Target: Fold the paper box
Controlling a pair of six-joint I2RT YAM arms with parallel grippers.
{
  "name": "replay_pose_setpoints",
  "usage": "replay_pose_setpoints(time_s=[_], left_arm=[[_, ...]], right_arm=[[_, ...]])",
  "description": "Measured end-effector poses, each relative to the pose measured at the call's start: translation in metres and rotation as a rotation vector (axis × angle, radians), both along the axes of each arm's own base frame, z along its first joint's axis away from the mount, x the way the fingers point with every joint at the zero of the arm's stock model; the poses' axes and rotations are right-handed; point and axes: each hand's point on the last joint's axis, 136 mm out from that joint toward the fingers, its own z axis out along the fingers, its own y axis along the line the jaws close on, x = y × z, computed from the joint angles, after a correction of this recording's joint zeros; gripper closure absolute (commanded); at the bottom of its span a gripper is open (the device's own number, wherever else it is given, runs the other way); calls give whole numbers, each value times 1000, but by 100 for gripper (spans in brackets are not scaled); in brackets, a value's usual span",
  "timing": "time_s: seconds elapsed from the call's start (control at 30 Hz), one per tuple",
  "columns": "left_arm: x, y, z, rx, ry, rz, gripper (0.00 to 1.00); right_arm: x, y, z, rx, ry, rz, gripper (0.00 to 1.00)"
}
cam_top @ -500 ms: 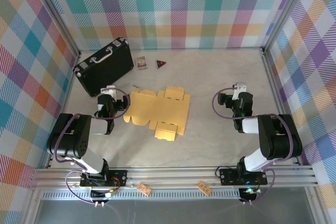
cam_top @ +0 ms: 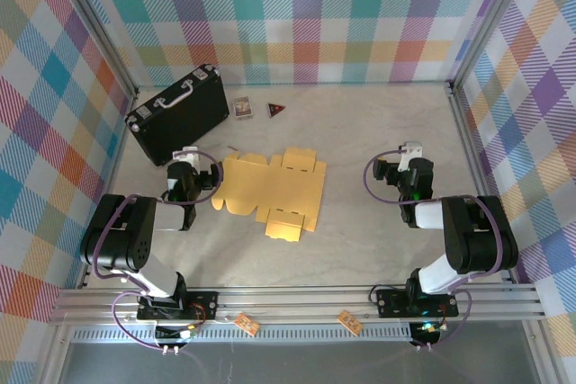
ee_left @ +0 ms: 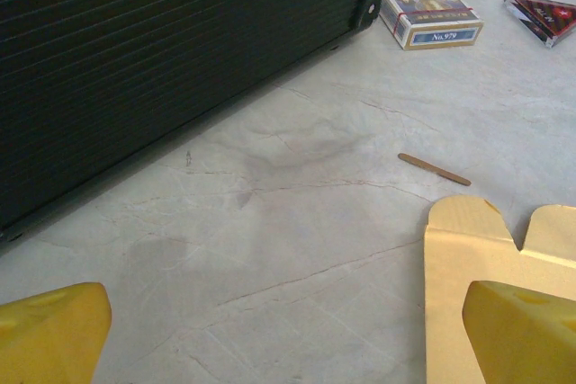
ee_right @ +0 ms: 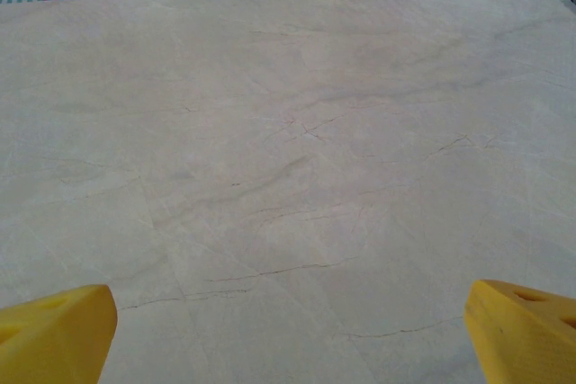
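paper box (cam_top: 274, 188): lay flat, unfolded, mid-frame on the table (cam_top: 360, 240) | left gripper (cam_top: 185, 164): just left of the sheet, fingers spread, empty | right gripper (cam_top: 409, 157): well apart at right, fingers spread, empty | black case (cam_top: 177, 112): upper left, card pack (cam_top: 241, 108) beside it

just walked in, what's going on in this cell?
Nothing is being handled yet. The paper box lies as a flat, unfolded sheet on the table between the two arms. The left tool is open and empty, low by the sheet's left edge, facing the black case. The right tool is open and empty too, over bare table to the sheet's right. Folding has not started.
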Motion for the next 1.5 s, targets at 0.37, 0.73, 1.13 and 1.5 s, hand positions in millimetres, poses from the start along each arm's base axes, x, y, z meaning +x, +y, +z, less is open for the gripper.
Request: replay_pose_setpoints(time_s=[0.37, 0.73, 1.13, 1.5], left_arm=[[0, 0, 0, 0, 0, 0, 0], [0, 0, 0, -1, 0, -2, 1], [-14, 6, 37, 33, -11, 98, 0], [-47, 1, 115, -238, -126, 137, 4]], right_arm=[[0, 2, 0, 10, 1, 18, 1], [0, 4, 0, 15, 2, 29, 1], [-6, 13, 13, 0, -11, 75, 1], [-34, 18, 117, 229, -131, -8, 2]])
